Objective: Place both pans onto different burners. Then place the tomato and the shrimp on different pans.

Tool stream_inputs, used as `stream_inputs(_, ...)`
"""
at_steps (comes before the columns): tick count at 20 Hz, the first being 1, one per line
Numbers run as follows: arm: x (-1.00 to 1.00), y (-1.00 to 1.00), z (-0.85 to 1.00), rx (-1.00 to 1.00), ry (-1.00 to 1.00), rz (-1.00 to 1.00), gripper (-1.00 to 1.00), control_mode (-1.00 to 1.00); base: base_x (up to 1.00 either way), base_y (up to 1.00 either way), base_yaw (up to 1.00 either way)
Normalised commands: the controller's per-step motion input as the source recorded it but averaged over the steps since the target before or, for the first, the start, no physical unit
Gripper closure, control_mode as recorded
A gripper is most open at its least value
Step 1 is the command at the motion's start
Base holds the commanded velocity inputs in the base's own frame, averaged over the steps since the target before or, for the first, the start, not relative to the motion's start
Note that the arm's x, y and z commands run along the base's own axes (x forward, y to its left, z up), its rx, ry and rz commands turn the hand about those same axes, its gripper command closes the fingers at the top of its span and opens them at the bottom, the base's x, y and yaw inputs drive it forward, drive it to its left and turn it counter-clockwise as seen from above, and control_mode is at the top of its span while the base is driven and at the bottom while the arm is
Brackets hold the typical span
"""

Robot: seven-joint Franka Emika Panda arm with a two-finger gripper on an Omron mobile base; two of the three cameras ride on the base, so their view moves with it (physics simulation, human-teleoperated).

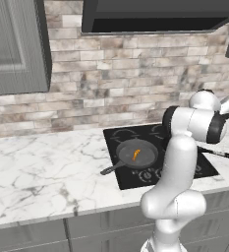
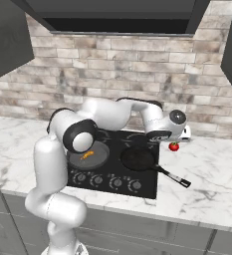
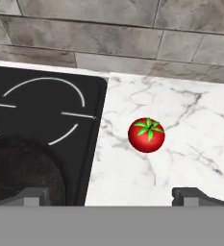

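We had the gripper (image 3: 115, 196) spread as wide as it goes and holding nothing, its fingertips (image 3: 32, 196) hovering above the counter (image 3: 180, 115) with the tomato (image 3: 146, 135) lying ahead of them, nearer the right one, just off the cooktop (image 3: 46, 129) edge. With the shrimp (image 2: 87, 155) already in the grey skillet (image 2: 89, 156), we judged the job was to center the fingers over the tomato, drop straight down, and close gently so it could not roll before carrying it to the black pan (image 2: 138, 159).
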Motion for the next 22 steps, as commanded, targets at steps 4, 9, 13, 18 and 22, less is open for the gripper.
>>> stream_inputs(4, 0.21, -0.16, -0.1, 0.02, 0.06, 0.0, -1.0, -1.0, 0.0, 0.0, 0.0)
stream_inputs(9, 0.24, -0.1, -0.16, 0.02, 0.05, 0.0, -1.0, -1.0, 0.0, 0.0, 0.0)
stream_inputs(13, 0.24, -0.04, -0.19, 0.01, 0.02, 0.0, -1.0, -1.0, 0.0, 0.0, 0.0)
stream_inputs(18, 0.26, 0.0, -0.23, 0.0, 0.0, 0.0, -1.0, -1.0, 0.0, 0.0, 0.0)
stream_inputs(22, 0.24, -0.01, -0.24, 0.0, 0.0, 0.0, -1.0, -1.0, 0.0, 0.0, 0.0)
